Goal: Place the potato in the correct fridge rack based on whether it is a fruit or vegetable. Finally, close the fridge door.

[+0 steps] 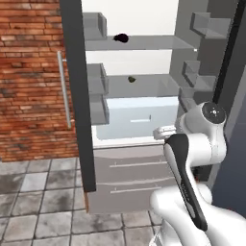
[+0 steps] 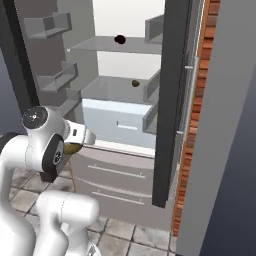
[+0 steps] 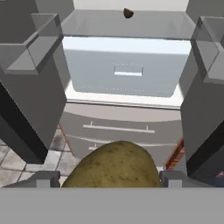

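Holds the potato (image 3: 114, 165) between the gripper (image 3: 109, 178) fingers, clenched on its two sides, at 6 o'clock in the hand view. Shows again as an olive lump (image 2: 73, 148) in the right base view, just under the white wrist, at about 9 o'clock of that frame. Hangs in front of the open fridge, short of the interior and apart from every shelf.

Stands open on both sides: left door (image 1: 76, 96) edge-on at 10 o'clock in the left base view with a vertical bar handle (image 1: 64, 90) beside it, right door (image 2: 172, 100) edge-on at 2 o'clock in the right base view. Carries grey bins (image 3: 34, 41) on the inner faces of both.

Spans the white interior near 12 o'clock: upper rack (image 1: 144, 42), with a near-black item (image 1: 121, 37) lying on it toward its left. Sits below that: lower rack (image 1: 144, 85), bearing a small dark-olive item (image 1: 131, 79). Rests under the lower rack: white drawer box (image 3: 124, 70). Closes off the bottom: two grey drawer fronts (image 1: 134, 178) with horizontal handles.

Fills the left of the left base view: brick wall (image 1: 29, 77), above a grey tiled floor (image 1: 38, 202).
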